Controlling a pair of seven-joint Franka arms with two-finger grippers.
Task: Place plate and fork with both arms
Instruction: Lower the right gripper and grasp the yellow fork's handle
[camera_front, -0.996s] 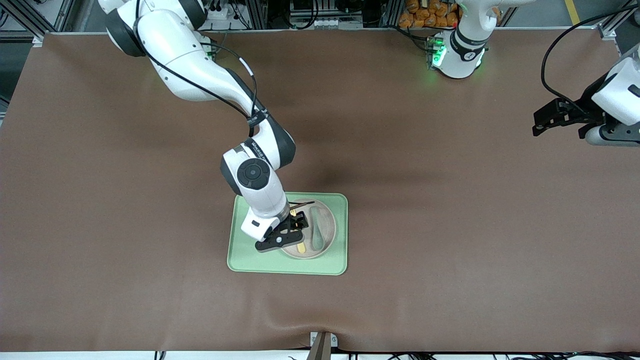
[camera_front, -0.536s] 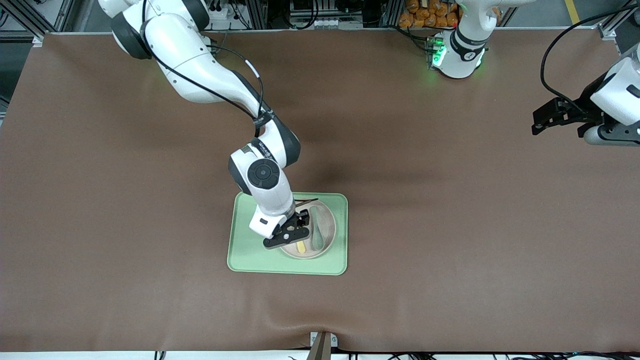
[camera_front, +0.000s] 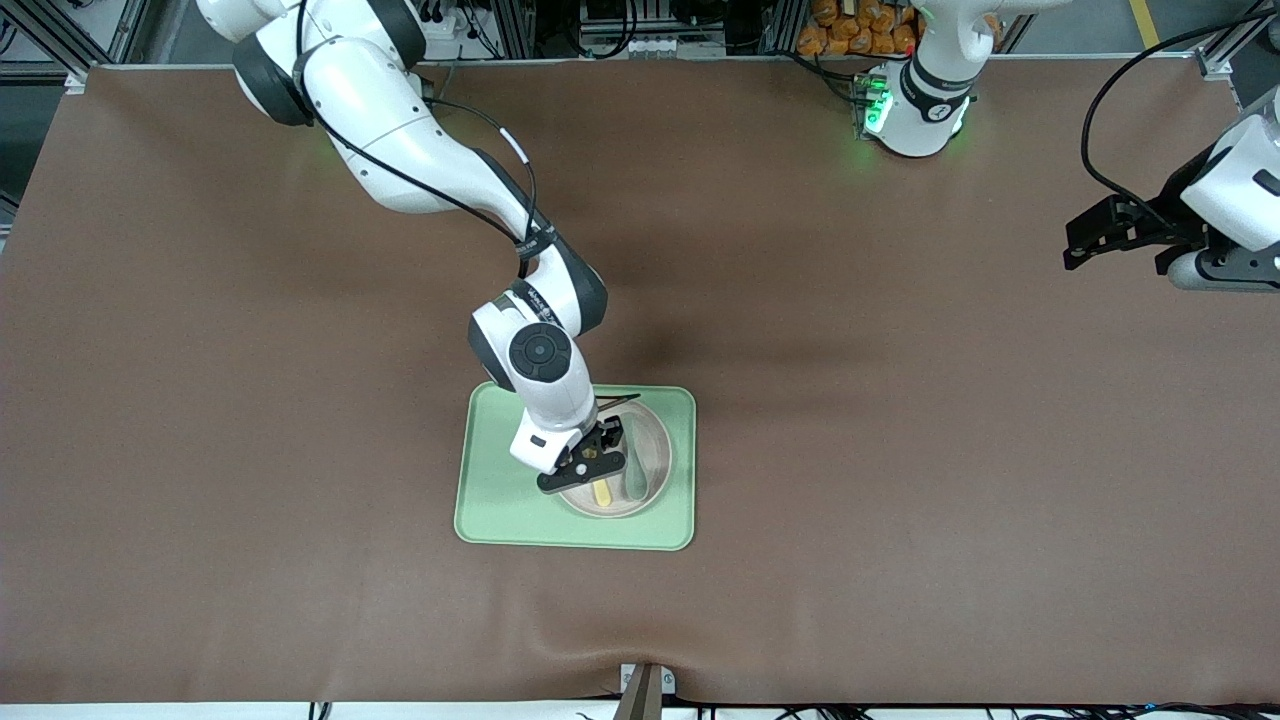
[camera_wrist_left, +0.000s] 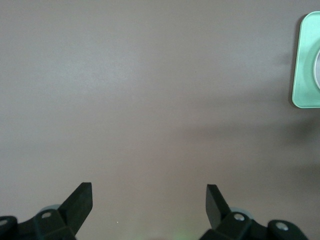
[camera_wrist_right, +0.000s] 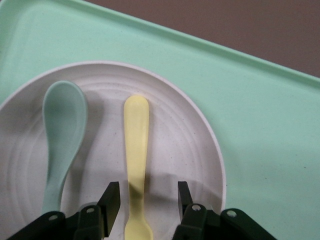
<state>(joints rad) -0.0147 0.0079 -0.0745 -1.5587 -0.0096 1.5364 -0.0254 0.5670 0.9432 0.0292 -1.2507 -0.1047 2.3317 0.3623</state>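
Observation:
The small beige plate (camera_front: 660, 452) lies in the light-green tray (camera_front: 500, 500). On the plate lies the yellow fork (camera_front: 602, 493), with a grey-green spoon (camera_front: 636, 465) beside it. My right gripper (camera_front: 590, 462) is low over the plate, open and holding nothing. In the right wrist view its fingers straddle the fork (camera_wrist_right: 136, 145) on the plate (camera_wrist_right: 175, 140) without touching it, and the right gripper (camera_wrist_right: 147, 194) has the spoon (camera_wrist_right: 62, 130) to one side. My left gripper (camera_front: 1070, 250) waits open over bare table at the left arm's end; the left wrist view shows it (camera_wrist_left: 149, 200) empty.
The tray's rim (camera_wrist_right: 260, 110) surrounds the plate, and a corner of the tray (camera_wrist_left: 306, 65) shows in the left wrist view. Brown table mat lies all around the tray. A thin dark part of my right arm shows at the plate's edge nearest the robots (camera_front: 612, 403).
My right gripper has shifted toward the middle of the plate and now sits over the fork. The left arm has barely moved.

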